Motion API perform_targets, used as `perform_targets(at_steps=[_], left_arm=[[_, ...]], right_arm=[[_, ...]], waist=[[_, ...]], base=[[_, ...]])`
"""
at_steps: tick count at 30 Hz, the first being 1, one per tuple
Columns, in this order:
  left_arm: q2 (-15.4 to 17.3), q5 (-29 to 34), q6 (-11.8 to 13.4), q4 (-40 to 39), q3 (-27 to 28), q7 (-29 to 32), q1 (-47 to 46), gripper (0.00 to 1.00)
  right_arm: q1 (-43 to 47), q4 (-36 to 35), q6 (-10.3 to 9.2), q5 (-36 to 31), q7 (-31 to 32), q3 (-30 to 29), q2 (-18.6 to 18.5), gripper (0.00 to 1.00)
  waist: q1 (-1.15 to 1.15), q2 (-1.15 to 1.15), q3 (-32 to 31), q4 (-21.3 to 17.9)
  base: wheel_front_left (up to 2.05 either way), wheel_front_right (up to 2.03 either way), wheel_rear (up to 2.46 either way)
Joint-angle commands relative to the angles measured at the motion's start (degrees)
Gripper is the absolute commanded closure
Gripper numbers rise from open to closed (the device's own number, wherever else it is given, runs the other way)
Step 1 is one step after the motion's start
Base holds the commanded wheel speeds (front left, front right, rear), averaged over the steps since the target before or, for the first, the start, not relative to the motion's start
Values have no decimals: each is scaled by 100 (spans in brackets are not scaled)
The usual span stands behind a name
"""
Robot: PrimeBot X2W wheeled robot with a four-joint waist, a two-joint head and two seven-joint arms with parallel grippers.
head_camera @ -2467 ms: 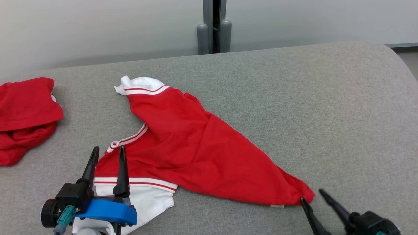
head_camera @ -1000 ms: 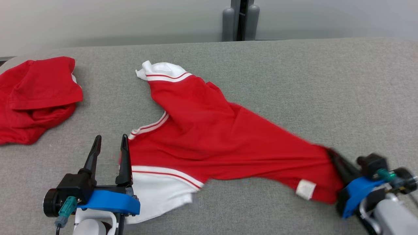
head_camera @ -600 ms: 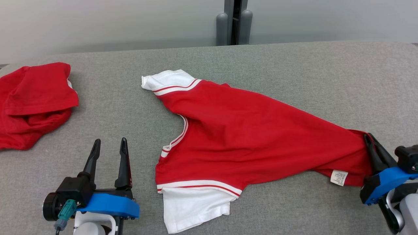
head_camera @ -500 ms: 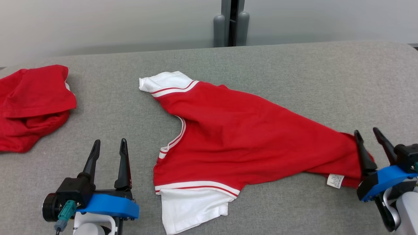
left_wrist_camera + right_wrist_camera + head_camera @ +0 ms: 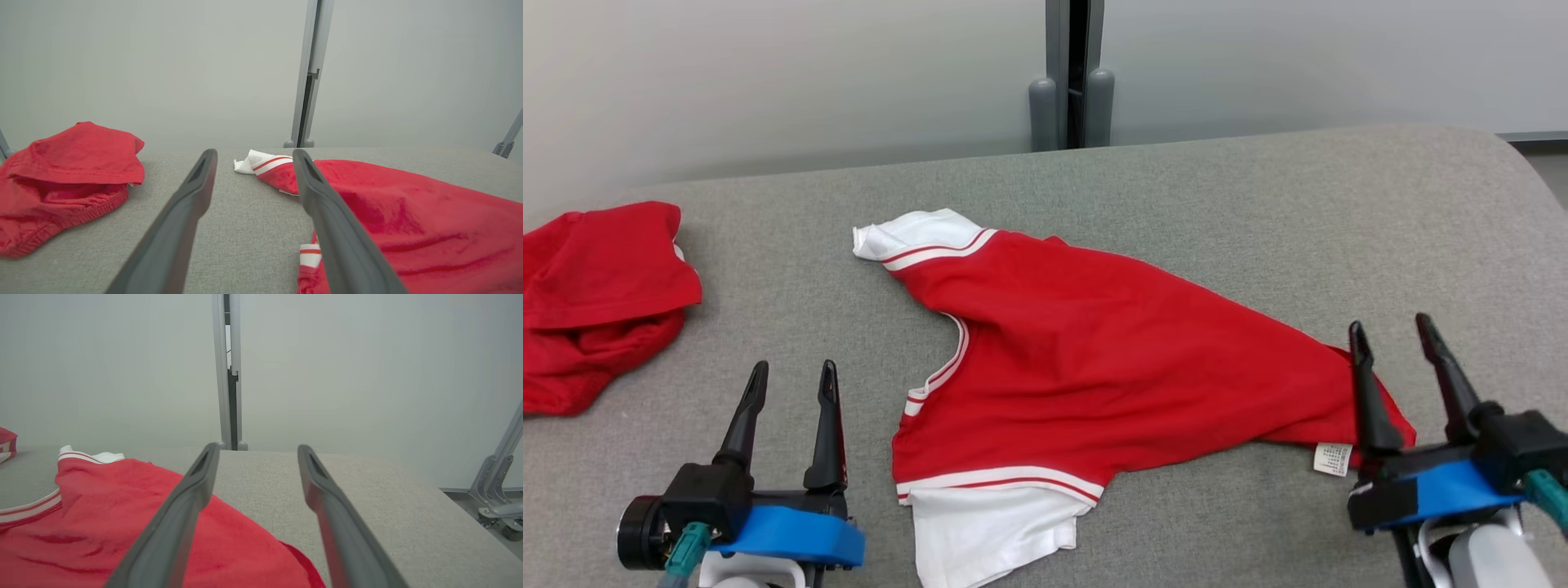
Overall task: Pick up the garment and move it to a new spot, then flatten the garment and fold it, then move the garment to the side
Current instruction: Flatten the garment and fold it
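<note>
Head view has the red shirt point(image 5: 1094, 351) lying across the middle of the frame on the grey pad point(image 5: 1258, 204). At lower right the right gripper point(image 5: 1388, 324) stands spread by its corner. At lower left the left gripper point(image 5: 794, 367) is spread too. Another red cloth point(image 5: 596, 286) lies at the left edge.

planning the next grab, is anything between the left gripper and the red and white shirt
Nothing visible does: bare grey tabletop lies between the open left gripper and the red and white shirt.
</note>
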Motion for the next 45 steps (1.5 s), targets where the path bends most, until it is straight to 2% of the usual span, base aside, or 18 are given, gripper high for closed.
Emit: perform_targets(at_steps=[1,10,21,26,37,45], left_arm=[[23,44,-11,-60,49,-26,96,0],[23,183,18,-329,150,-26,372,0],[23,220,17,-342,172,-26,466,0],[22,149,-108,-120,16,-26,535,0],[23,339,-495,702,-724,-26,783,0],[125,348,-613,1406,-1219,-24,742,0]], right_arm=[[179,-136,-6,-38,2,-7,101,0],[722,-433,-5,-119,1,-57,410,0],[787,-329,-6,-179,0,-118,476,0],[849,-30,-6,-167,-1,-270,427,0],[825,897,-5,-252,-1,-859,378,0],[660,1477,-6,-252,0,-1052,373,0]], waist=[[0,0,-50,-22],[0,0,-189,-17],[0,0,-247,15],[0,0,-253,31],[0,0,-80,50],[0,0,112,94]], base=[[0,0,0],[0,0,0],[0,0,0],[0,0,0],[0,0,0],[0,0,0]])
